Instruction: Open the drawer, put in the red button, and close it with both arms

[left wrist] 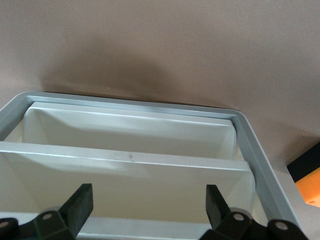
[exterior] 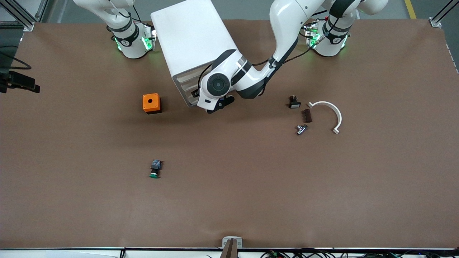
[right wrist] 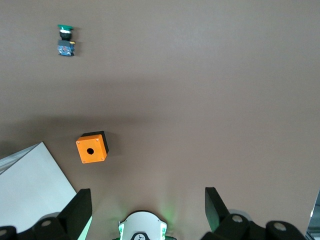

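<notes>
Our left hand [left wrist: 149,201] sits at the front of the cabinet [exterior: 193,39], fingers wide apart and empty, apparently lined up to work the drawer [exterior: 183,79], while our right hand [right wrist: 145,200], equally open and empty, moves high up near its own base; the red button is nowhere visible, only the green button [exterior: 155,169] lying on the counter [exterior: 251,186].

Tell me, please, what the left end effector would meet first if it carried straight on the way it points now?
Probably the cabinet: the open left end effector points into its drawer front, with a white drawer between the fingertips. How close it is cannot be judged.
</notes>
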`<act>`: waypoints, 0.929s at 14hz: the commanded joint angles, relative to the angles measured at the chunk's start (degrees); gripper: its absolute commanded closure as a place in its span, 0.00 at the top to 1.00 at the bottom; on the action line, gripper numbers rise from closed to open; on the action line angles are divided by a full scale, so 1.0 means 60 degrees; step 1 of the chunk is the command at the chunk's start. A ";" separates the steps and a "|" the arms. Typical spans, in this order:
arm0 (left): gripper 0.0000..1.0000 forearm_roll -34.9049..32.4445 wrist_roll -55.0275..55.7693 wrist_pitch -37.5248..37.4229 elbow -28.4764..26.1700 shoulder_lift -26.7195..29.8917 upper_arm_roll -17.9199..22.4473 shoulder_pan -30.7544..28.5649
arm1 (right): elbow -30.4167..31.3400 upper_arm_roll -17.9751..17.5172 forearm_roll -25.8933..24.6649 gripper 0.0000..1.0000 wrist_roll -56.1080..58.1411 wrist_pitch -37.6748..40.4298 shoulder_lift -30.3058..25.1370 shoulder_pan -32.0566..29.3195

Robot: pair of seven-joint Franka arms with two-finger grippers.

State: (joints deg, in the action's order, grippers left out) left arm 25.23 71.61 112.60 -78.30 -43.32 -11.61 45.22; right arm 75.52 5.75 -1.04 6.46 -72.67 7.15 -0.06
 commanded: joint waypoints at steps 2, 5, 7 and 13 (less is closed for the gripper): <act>0.99 -0.0015 0.0062 -0.0366 -0.0090 0.0348 0.0103 -0.0154 | 0.1135 -0.0080 0.0407 1.00 -0.0037 -0.0908 -0.0940 0.0010; 0.99 -0.2003 0.0047 -0.0689 -0.0031 0.1211 0.0206 -0.0547 | 0.2454 -0.0080 0.0408 1.00 -0.0211 -0.2022 -0.1834 0.0010; 0.99 -0.2577 -0.0055 -0.0733 -0.0031 0.1825 0.0206 -0.1483 | 0.2705 -0.0080 0.0408 1.00 -0.0505 -0.2054 -0.1982 -0.0019; 0.99 -0.3576 -0.2727 -0.3190 -0.0046 0.3773 0.0206 -0.3651 | 0.3175 -0.0051 0.0336 1.00 -0.0461 -0.2449 -0.2246 -0.0049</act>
State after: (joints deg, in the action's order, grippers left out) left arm 5.08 61.58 97.60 -76.62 -25.33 -10.12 26.24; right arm 92.65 5.69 0.83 4.45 -85.99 -4.53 -0.04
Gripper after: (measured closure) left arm 0.004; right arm 0.000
